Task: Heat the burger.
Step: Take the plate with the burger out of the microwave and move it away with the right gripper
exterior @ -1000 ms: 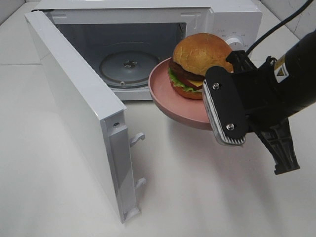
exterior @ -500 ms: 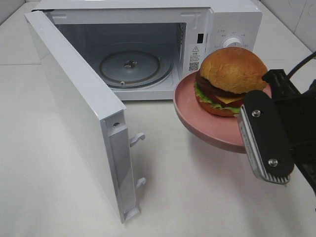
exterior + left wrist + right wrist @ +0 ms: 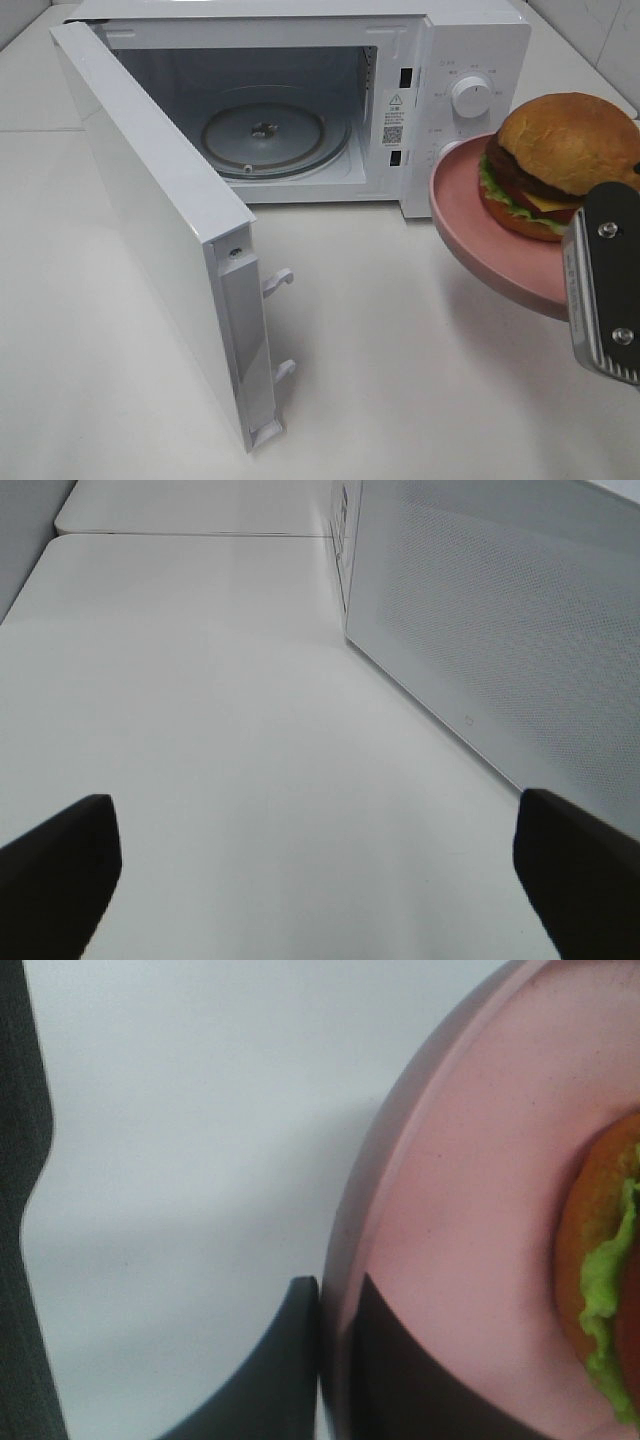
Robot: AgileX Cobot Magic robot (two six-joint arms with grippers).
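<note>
Both fingers of the right gripper (image 3: 335,1360) pinch the pink plate (image 3: 480,235) rim — burger (image 3: 560,160) aboard — now carried rightward, away from the microwave (image 3: 300,100); left gripper (image 3: 320,865) gapes wide, empty.

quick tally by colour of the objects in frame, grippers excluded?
White: 1, the microwave, door open
Pink: 1, the plate, its rim pinched in the right gripper
Tan bun with layered filling: 1, the burger, sitting on the plate
Clear: 1, the glass turntable inside the microwave
Total: 4
</note>
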